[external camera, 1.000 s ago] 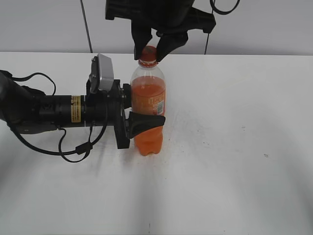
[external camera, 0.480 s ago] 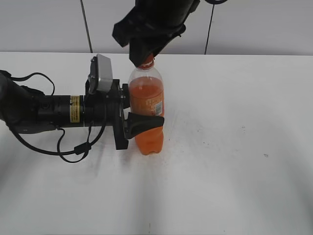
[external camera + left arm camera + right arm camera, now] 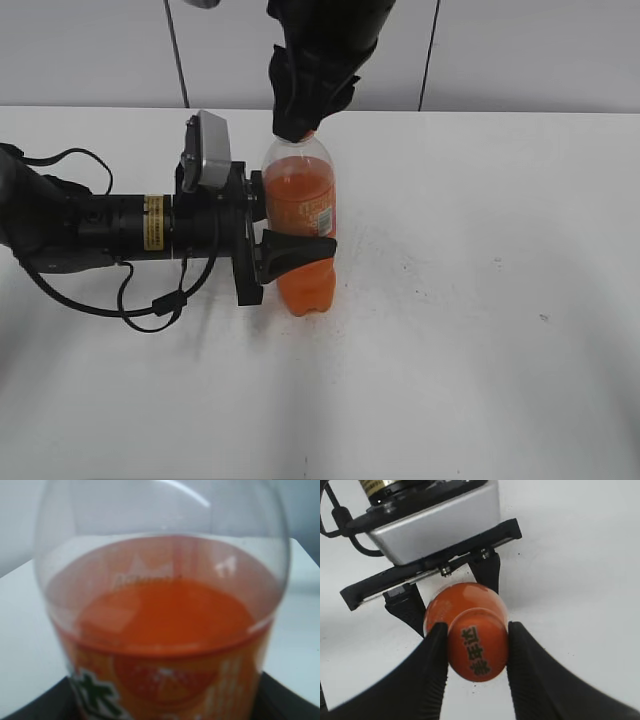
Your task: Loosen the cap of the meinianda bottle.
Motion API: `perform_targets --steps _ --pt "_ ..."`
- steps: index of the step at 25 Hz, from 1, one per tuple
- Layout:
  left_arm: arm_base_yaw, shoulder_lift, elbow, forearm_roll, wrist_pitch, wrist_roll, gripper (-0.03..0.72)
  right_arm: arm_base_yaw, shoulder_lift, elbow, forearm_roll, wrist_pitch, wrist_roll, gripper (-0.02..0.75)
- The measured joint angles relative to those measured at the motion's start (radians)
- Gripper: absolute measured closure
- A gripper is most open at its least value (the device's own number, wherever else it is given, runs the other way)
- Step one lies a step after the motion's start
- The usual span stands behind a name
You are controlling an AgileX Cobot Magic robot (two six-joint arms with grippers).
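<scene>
The meinianda bottle stands upright on the white table, clear plastic with orange drink and an orange label. My left gripper comes in from the left and is shut on the bottle's waist; the left wrist view is filled by the bottle. My right gripper hangs over the bottle from above and hides the cap in the exterior view. In the right wrist view the orange cap with dark print sits between the two black fingers, which press on both its sides.
The white table extends to the right and front of the bottle. The left arm and its cables lie along the table on the left. A grey wall stands behind.
My right gripper has stayed at the same height over the bottle top and turned about the cap, going from fingers spread beside the cap to closed on it. The left gripper and bottle have hardly moved.
</scene>
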Motion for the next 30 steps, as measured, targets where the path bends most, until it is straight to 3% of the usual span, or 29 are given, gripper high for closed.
perform_targets --steps 18,24,30 --pt "0.0 0.0 0.0 -0.012 0.004 -0.011 0.269 0.002 -0.056 -0.006 0.004 0.019 -0.056 0.469" --pt "0.0 0.0 0.0 -0.014 0.006 -0.011 0.269 -0.005 -0.079 -0.006 -0.091 0.021 0.305 0.469" --pt "0.0 0.001 0.0 -0.015 0.006 -0.012 0.269 -0.101 -0.133 0.055 -0.129 0.021 0.59 0.468"
